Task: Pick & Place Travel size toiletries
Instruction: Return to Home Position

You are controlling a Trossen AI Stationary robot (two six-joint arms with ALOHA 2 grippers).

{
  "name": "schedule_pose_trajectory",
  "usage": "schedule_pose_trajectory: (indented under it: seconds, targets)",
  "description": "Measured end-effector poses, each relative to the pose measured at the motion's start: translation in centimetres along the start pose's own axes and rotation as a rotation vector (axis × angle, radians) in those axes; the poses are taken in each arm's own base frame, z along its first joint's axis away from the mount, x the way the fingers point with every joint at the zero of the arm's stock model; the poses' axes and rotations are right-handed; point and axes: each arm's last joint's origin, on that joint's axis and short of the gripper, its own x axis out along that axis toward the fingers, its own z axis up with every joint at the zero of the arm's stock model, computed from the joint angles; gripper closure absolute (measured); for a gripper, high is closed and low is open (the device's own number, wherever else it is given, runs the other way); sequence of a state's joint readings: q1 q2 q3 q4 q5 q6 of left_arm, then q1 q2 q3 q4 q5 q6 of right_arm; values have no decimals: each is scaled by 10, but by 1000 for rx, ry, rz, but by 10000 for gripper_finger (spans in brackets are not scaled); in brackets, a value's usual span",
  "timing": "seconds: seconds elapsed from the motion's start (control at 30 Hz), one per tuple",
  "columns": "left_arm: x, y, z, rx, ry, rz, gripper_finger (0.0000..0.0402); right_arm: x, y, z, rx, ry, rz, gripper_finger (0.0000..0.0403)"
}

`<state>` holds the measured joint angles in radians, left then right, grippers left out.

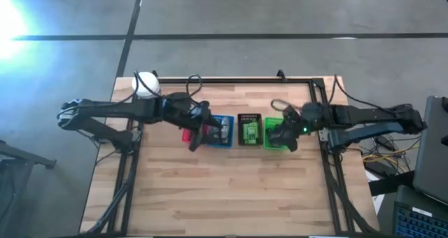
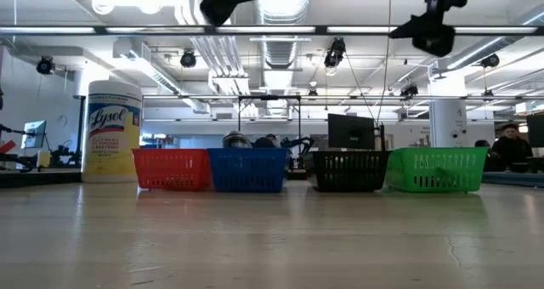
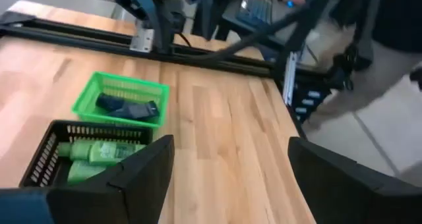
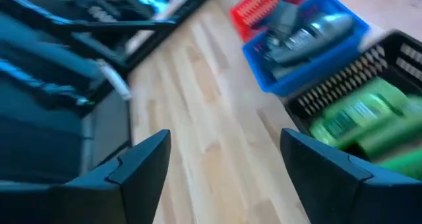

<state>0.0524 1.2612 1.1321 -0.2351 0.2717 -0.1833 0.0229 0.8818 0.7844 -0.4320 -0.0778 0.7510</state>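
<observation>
**Hovering empty above the basket row**

Left gripper (image 3: pixel 231 148) hangs over the meeting of red basket (image 1: pixel 187 136) and blue basket (image 1: pixel 222 131); right gripper (image 4: pixel 224 141) hangs over the green basket (image 1: pixel 274 137). Both show fingers apart, nothing between them. Toiletries lie below the claws, inside baskets: grey tubes (image 4: pixel 310 29) in blue, green tubes (image 3: pixel 99 151) lying flat in the black basket (image 1: pixel 249 129), dark sticks (image 3: pixel 128 109) in green. None shows outside the baskets. Judged: sorting looks complete, so each arm need only lift and draw back to its own side, away from the row. Lysol jar (image 1: pixel 145 84) stands just beside the left arm at the table's (image 1: pixel 231 189) rear corner, the one obstacle to mind.
</observation>
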Motion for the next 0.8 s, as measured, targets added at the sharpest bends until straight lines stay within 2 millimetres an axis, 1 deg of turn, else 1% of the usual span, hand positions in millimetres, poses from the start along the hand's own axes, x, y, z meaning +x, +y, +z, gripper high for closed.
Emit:
schedule_pose_trajectory:
  seconds: [0.1,0.17,0.23,0.37,0.5,0.63,0.8]
  targets:
    - [-5,5,-12,-41,-68,25,101,-5,-17,6,-11,-25,97,130]
    - [-12,5,-19,-59,-134,30,101,-13,-25,8,-26,-63,162,135]
    - [-22,3,-23,-70,-219,11,101,-25,-33,6,-41,-106,191,140]
    - [-49,-2,-38,-81,-349,-2,101,-51,-41,-6,-87,-225,219,150]
    - [-72,-2,-64,-96,-388,46,101,-66,-48,-23,-139,-302,258,157]
    - [-84,1,-91,-115,-443,65,101,-69,-59,-41,-169,-367,300,165]
    - [-91,5,-122,-99,-550,71,101,-59,-75,-60,-233,-475,367,172]
